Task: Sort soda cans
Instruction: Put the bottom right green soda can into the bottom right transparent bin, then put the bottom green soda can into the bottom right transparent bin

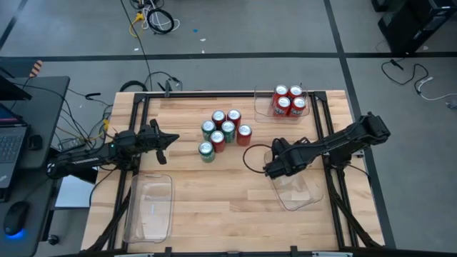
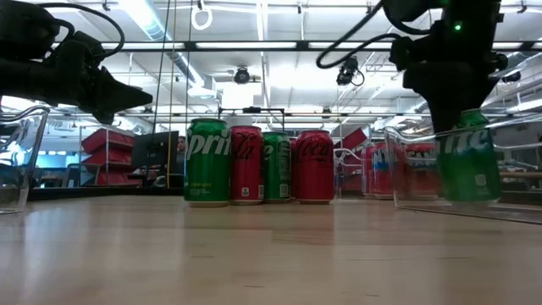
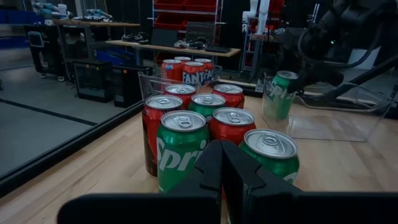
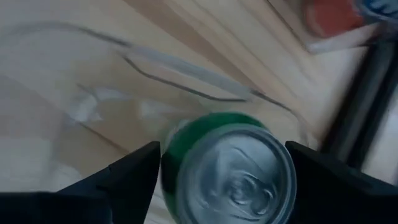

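Note:
Several red and green soda cans stand upright in a cluster at the table's middle, also seen in the low view and the left wrist view. One more green can is inside the clear bin at the right, under my right gripper, which is opening around it. My left gripper hovers shut just left of the cluster, fingers pointing at it and touching nothing. My right gripper is letting go of the green can near its silver top, one finger on each side, coming from above and pointing down. The can is upright inside the clear bin. Whether its base touches the bin's floor, I cannot tell.
A second clear bin at the far right edge holds several red cans. A third clear bin lies at the near left. Bare wood shows in the table's near middle. A black cable loops by the right gripper.

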`<state>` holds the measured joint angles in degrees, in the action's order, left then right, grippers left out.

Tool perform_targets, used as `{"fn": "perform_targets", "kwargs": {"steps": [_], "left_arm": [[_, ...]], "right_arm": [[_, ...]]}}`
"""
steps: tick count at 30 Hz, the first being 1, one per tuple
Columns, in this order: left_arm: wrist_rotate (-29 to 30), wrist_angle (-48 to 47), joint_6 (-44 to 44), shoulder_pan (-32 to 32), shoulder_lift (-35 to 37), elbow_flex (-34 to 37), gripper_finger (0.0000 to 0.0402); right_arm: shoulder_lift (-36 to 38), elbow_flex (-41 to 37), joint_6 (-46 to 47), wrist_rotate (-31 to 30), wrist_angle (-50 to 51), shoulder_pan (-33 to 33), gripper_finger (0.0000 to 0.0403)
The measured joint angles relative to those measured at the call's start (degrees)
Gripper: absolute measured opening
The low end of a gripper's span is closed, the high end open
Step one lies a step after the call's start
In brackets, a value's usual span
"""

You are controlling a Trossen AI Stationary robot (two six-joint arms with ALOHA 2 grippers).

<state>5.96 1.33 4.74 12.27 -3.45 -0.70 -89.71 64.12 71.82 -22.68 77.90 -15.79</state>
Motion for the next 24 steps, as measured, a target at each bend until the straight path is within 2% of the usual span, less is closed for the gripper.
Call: {"fn": "perform_targets", "kwargs": {"steps": [5, 11, 18, 21, 24], "left_arm": [[0.0, 0.0, 0.0, 0.0, 0.0, 0.0, 0.0008], [0.0, 0.0, 0.0, 0.0, 0.0, 0.0, 0.0008], [0.0, 0.1, 0.0, 0.0, 0.0, 0.0, 0.0008], [0.0, 0.1, 0.0, 0.0, 0.0, 0.0, 0.0008], [0.0, 0.1, 0.0, 0.0, 0.0, 0.0, 0.0008]], "right_arm": [[-0.1, 1.1, -0.1, 0.1, 4.3, 0.2, 0.0345], [0.0, 4.2, -2.0, -0.9, 7.9, 1.2, 0.0348], [0.0, 11.8, -10.5, -4.8, 8.5, 3.8, 0.0349], [0.1, 14.8, -20.5, -6.3, 0.4, 5.1, 0.0350], [0.0, 15.6, -34.1, -4.8, -15.9, 6.7, 0.0350]]}}
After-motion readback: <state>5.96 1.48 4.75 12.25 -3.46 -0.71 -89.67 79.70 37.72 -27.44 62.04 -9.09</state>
